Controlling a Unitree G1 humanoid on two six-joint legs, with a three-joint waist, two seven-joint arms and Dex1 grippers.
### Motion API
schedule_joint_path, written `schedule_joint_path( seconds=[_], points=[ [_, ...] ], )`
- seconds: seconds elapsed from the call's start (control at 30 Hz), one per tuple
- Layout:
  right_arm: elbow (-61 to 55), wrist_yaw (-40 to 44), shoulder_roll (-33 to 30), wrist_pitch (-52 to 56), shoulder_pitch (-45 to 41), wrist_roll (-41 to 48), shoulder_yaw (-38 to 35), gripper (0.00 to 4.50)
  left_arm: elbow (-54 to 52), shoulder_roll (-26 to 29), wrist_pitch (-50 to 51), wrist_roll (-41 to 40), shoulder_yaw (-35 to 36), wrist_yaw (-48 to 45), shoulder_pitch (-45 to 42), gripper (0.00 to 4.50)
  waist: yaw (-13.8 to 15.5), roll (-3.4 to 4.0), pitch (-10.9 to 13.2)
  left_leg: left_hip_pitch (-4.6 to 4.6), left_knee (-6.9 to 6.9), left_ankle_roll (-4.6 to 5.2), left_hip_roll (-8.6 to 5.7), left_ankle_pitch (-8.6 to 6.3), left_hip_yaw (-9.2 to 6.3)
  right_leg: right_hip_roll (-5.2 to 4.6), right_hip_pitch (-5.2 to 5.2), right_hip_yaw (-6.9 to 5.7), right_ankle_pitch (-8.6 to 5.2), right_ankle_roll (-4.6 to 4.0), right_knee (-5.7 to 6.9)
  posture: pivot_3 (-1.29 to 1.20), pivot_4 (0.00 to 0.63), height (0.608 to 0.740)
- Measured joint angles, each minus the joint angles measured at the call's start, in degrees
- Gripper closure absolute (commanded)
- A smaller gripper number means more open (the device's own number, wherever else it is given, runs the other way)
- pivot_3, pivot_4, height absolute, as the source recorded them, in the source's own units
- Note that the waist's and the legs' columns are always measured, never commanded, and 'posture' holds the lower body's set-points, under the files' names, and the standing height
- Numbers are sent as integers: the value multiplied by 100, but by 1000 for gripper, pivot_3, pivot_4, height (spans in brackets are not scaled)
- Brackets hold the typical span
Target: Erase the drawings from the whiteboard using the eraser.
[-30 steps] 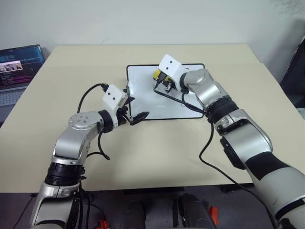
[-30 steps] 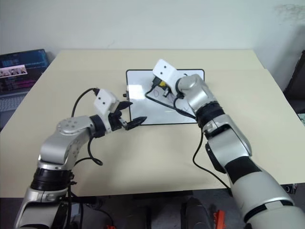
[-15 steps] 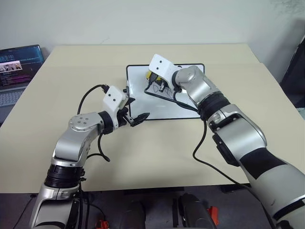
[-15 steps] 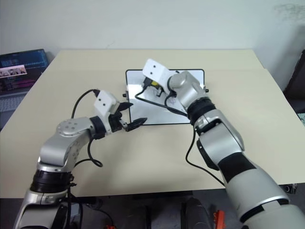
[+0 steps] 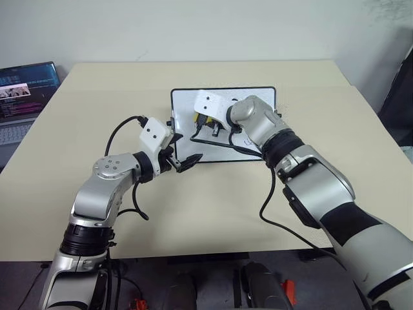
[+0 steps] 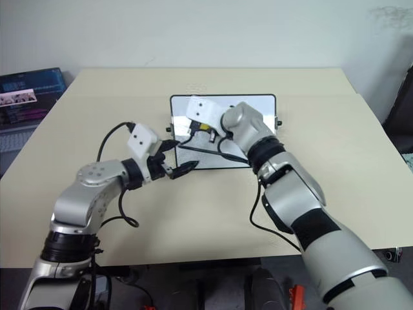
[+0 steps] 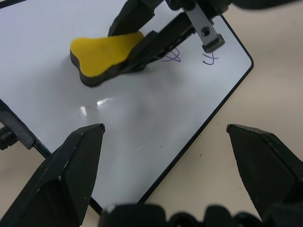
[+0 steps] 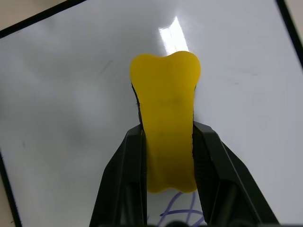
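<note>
Right wrist view: right claw [image 8: 166,163] clamps eraser [image 8: 166,127], seemingly touching whiteboard [image 8: 71,109].

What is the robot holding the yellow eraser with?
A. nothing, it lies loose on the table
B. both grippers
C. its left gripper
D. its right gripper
D: the right gripper has its two black fingers clamped on the eraser over the whiteboard, while the left gripper is open and empty.
</note>
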Motion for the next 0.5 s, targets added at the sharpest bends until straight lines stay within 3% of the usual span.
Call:
schedule_joint_path(
  seconds=[0.5],
  points=[
    [46, -93, 105, 14, 197, -41, 8, 3538, -11, 4, 6, 0, 2, 0, 0, 0, 1, -1, -1, 27, 8, 5, 0, 9, -3, 6, 10, 3, -1, -4, 35, 0, 150, 740]
  ],
)
